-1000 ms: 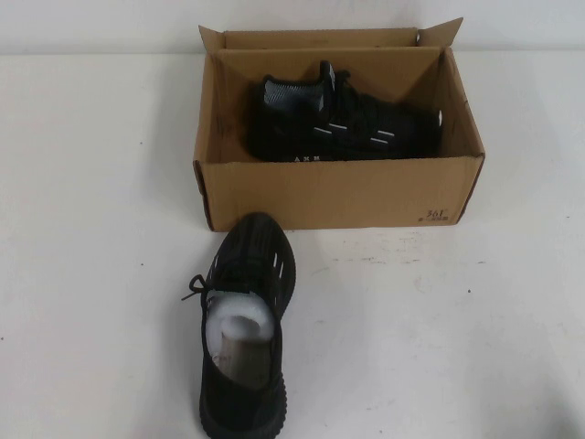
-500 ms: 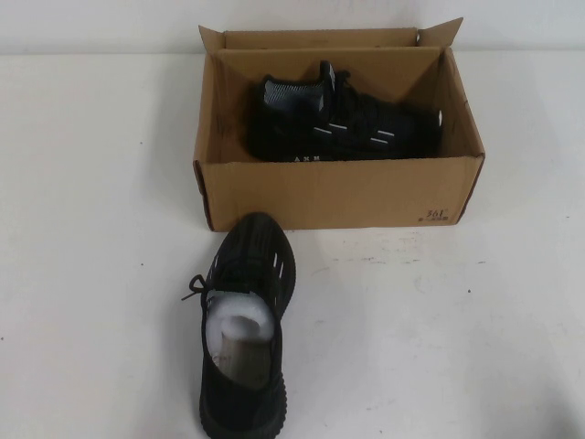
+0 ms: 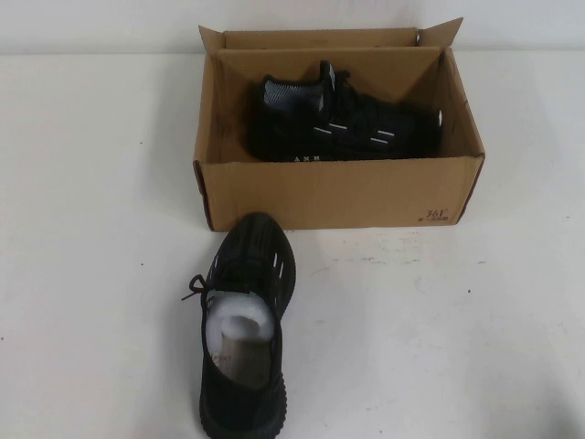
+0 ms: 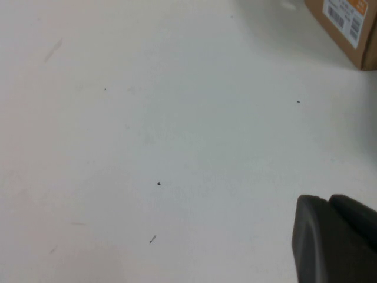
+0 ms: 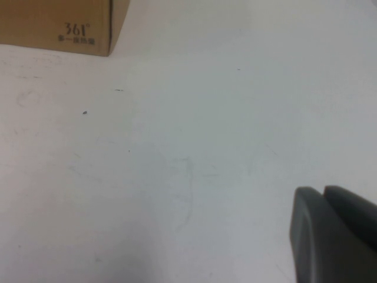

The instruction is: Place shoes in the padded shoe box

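The brown cardboard padded shoe box [image 3: 338, 194] stands open at the back middle of the table. One black knit shoe [image 3: 352, 126] lies on its side inside it. The other shoe [image 3: 245, 320], stuffed with white paper, stands on the table in front of the box's left corner, toe toward the box. Neither arm shows in the high view. My left gripper [image 4: 330, 203] is shut over bare table, with a box corner [image 4: 347, 26] far off. My right gripper [image 5: 323, 194] is shut too, above bare table, the box's printed corner [image 5: 76, 29] well away.
The white table [image 3: 457, 320] stretches to both sides of the box and the loose shoe. A pale wall runs along the table's back edge.
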